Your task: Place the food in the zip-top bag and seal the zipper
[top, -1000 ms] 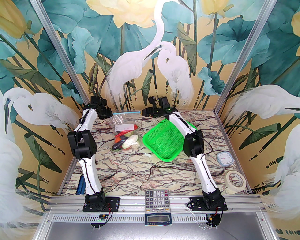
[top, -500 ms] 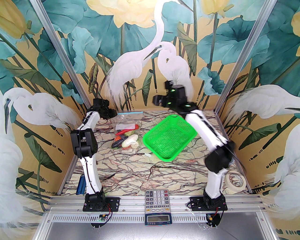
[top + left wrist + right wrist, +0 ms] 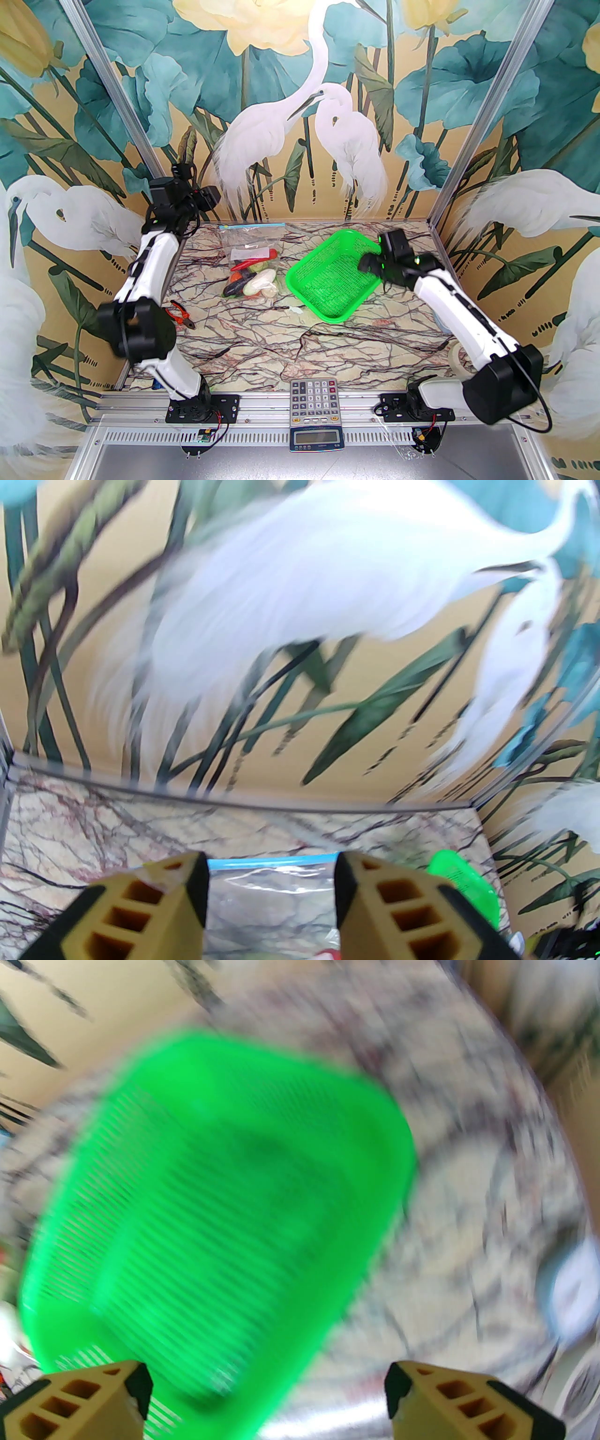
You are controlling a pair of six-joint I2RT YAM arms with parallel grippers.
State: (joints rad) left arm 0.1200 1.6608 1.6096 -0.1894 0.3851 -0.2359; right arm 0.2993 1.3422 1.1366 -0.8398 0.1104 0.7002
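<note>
Both end effectors are empty and off the zip-top bag (image 3: 243, 239), so sealing looks finished; next calls for checking the zipper (image 3: 253, 225) is fully shut; the food (image 3: 253, 281) lies inside the bag, at 9 o'clock of the green basket (image 3: 328, 286); the right end effector (image 3: 267, 1377), jaws wide, hovers over the basket's 3 o'clock rim, elbow high; farthest, the left end effector (image 3: 269, 869), half open, hangs high at the bag's 10 o'clock.

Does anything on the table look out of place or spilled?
One small pale scrap lies loose beside the green basket, which sits turned cornerwise. Red-handled pliers lie far left. Nothing looks spilled.
</note>
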